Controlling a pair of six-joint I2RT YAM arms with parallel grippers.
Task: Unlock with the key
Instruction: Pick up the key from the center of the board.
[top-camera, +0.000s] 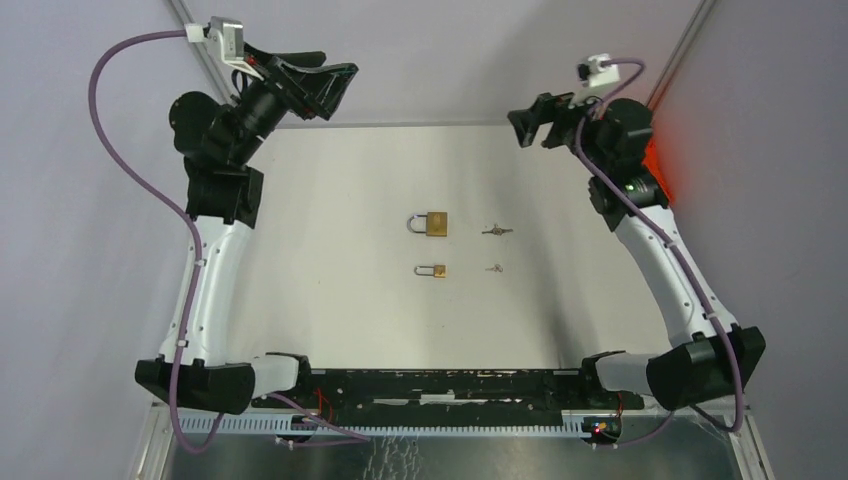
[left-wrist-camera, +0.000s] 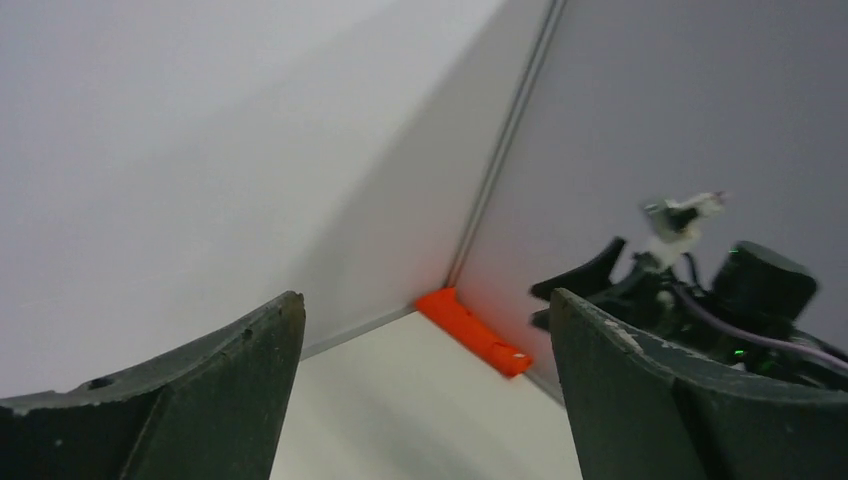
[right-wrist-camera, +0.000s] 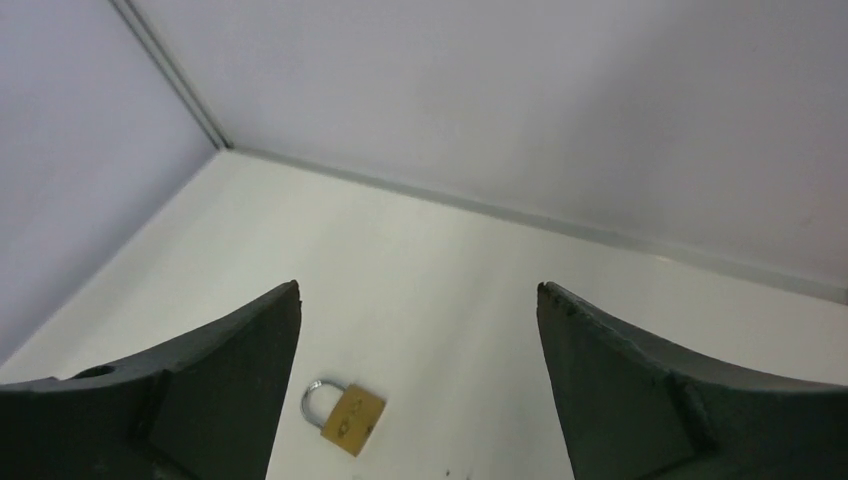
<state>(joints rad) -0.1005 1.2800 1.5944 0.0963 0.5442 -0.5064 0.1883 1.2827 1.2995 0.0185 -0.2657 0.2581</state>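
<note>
Your left gripper (top-camera: 338, 92) hangs high over the far left corner of the white table (top-camera: 320, 300), jaws spread wide with nothing between them. It points across at the right-hand wall, so its wrist view shows only the wall corner, an orange soft object at the foot of that wall, and the other arm's wrist. A purple cable (top-camera: 105, 130) loops out from the left wrist camera and down the arm, well off the table's middle. Moving right, the task's things lie in the open at mid-table, far below and apart from both grippers. The larger padlock (top-camera: 432, 224) lies flat with its shackle to the left, and the smaller padlock (top-camera: 433, 270) lies just nearer you, turned the same way. To their right, with a gap between, the larger key (top-camera: 496, 231) lies level with the larger padlock, and the smaller key (top-camera: 493, 267) lies level with the smaller one. Neither key touches a lock, and nothing lies over or around them. Your right gripper (top-camera: 522, 130) is raised over the far right corner, jaws also wide apart and empty, aimed in toward the centre. Its wrist view catches a brass padlock (right-wrist-camera: 345, 415) low between the fingers (right-wrist-camera: 210, 380); you cannot tell which of the two it is.
</note>
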